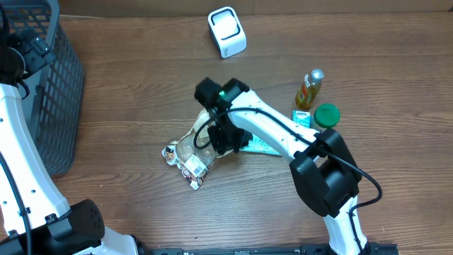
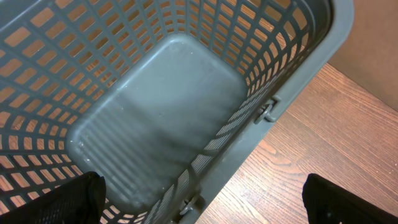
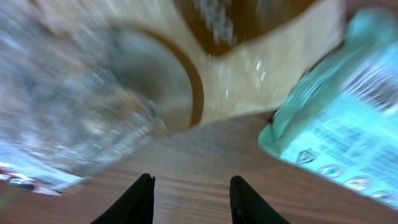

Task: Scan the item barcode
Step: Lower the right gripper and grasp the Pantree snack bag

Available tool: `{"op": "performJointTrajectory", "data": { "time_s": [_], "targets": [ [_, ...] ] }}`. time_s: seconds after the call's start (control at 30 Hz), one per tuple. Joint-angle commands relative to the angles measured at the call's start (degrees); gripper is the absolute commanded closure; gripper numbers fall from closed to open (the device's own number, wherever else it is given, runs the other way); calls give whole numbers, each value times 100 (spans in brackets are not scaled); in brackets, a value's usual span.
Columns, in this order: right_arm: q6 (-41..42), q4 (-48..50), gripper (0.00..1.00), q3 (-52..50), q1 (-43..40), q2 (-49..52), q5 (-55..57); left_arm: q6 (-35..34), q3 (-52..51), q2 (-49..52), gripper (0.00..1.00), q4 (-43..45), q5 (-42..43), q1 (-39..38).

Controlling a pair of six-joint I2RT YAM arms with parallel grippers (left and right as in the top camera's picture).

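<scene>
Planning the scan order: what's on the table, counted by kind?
Soft packets: 2, clear plastic snack bag, teal foil packet
Bottles: 1, amber bottle with silver cap
Small teal carton: 1
Jar with round green lid: 1
White boxy scanner: 1
Grey plastic mesh basket: 1
Total: 7

A grey plastic basket (image 1: 60,85) fills the upper left of the overhead frame, on a brown wooden table (image 1: 141,49). At right centre sits a bottle (image 1: 309,89) of amber liquid. Just below it are a jar with a round green lid (image 1: 326,115) and a small teal carton (image 1: 302,118), close together.
</scene>
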Motion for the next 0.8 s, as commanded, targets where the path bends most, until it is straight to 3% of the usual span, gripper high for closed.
{"op": "performJointTrajectory", "data": {
  "time_s": [0.0, 0.3, 0.4, 0.63, 0.77],
  "targets": [
    [31, 83, 64, -422, 208, -101, -278, 103, 52, 15, 0, 22, -15, -17],
    [26, 1102, 64, -863, 570, -101, -509, 103, 52, 15, 0, 22, -13, -17],
    [24, 1513, 56, -863, 597, -101, -505, 103, 52, 15, 0, 22, -15, -17],
    [22, 2194, 53, -863, 584, -101, -107, 103, 52, 15, 1, 22, -15, -17],
    [0, 2529, 47, -863, 584, -101, -98, 103, 52, 15, 0, 22, -15, -17]
  ]
}}
